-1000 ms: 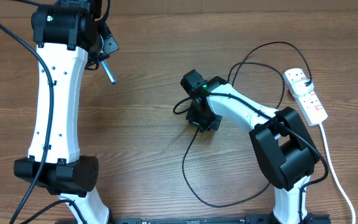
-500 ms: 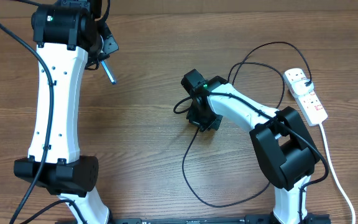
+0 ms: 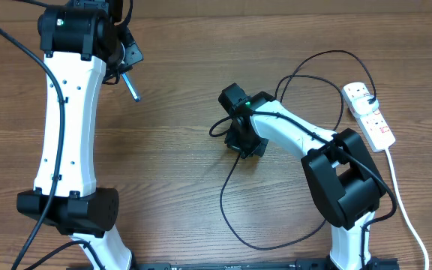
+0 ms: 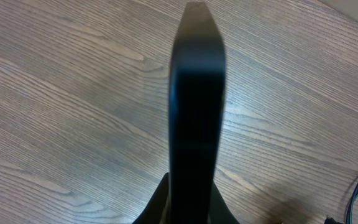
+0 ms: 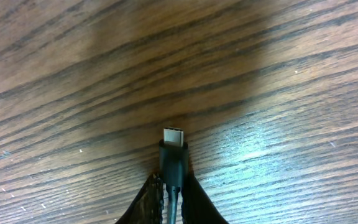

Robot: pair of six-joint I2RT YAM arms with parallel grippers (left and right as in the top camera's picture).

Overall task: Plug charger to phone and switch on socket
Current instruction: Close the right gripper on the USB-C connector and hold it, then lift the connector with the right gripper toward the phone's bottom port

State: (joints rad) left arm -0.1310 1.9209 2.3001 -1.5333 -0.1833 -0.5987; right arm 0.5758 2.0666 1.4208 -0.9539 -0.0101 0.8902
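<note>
Far left on the worktop [image 3: 171, 187], my left arm reaches up toward the back edge. My left tool [image 3: 124, 69] is fully closed on the phone [image 4: 194, 106]. The phone stands on its thin edge between the fingers and juts out ahead of them, lifted clear of the wood. From the left wrist camera I see only its dark, narrow side, so I cannot tell which end faces forward. In the overhead view it shows as a slim bar slanting down and to the right from the tool.

Near the middle of the worktop, well apart from the phone, my right tool [image 5: 173, 196] points down at the wood. Its fingers are pinched almost together on the charger [image 5: 173, 160], just behind the connector. The small metal tip sticks out past the fingertips and hovers close over the grain. I cannot tell whether it touches.

From that grip the thin black cable drops toward the front edge and curls round in a wide loop beside the base of my right arm. It then sweeps up and over to the right.

At the far right lies the socket [image 3: 372, 118], set at a slant, with the black cable running to its far end. Its thick white cord [image 3: 403, 210] trails off toward the front right corner. The switches are too small to read.
</note>
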